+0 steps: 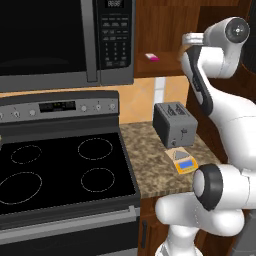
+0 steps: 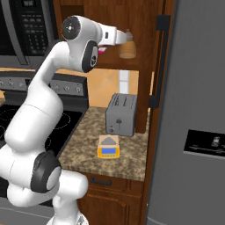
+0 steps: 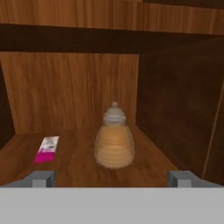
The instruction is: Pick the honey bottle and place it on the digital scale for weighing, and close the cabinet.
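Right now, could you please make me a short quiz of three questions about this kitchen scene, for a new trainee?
1. True or false: the honey bottle already stands on the digital scale.
2. In the hand view, what lies on the cabinet shelf beside the bottle? A) a spoon B) a small pink-and-white item C) a cup
3. Fill in: on the counter, the scale lies just in front of the ____.

Key:
1. False. The bottle stands inside the open cabinet, and the gripper is open in front of it, not yet touching it.
2. B
3. toaster
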Robot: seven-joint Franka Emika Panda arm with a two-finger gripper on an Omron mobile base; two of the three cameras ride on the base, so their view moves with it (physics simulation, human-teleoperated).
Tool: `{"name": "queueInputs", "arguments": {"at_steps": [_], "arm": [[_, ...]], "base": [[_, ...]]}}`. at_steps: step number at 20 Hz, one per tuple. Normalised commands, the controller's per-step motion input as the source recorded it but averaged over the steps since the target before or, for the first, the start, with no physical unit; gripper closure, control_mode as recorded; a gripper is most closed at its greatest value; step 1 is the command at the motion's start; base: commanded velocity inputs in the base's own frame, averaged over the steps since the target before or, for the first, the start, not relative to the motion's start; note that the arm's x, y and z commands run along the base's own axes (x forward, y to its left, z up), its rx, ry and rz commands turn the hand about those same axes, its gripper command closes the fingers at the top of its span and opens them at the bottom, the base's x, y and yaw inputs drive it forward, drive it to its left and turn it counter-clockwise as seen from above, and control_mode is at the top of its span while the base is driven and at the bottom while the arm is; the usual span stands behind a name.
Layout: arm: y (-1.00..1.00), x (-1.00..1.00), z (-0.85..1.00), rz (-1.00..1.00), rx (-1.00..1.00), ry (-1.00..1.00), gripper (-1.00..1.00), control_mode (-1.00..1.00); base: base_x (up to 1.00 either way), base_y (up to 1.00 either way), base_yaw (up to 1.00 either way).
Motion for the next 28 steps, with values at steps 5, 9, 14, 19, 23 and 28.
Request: {"name": "queueInputs", "arguments": {"at_steps": [5, 9, 14, 19, 23, 28], "arm": [[-0.02, 0.44, 0.00, 0.01, 0.00, 0.00, -1.00, -1.00], [0.00, 0.46, 0.00, 0.00, 0.00, 0.00, -1.00, -1.00], [-0.01, 0.38, 0.00, 0.00, 0.00, 0.00, -1.00, -1.00], [-0.08, 0.31, -0.09, 0.00, 0.00, 0.00, -1.00, -1.00], [-0.02, 0.19, -0.37, 0.00, 0.00, 0.00, -1.00, -1.00], [-0.07, 0.33, -0.16, 0.00, 0.00, 0.00, -1.00, -1.00]], "base": [[0.00, 0.00, 0.00], [0.00, 0.00, 0.00], [0.00, 0.00, 0.00], [0.00, 0.00, 0.00], [0.00, 0.00, 0.00], [0.00, 0.00, 0.00]]}}
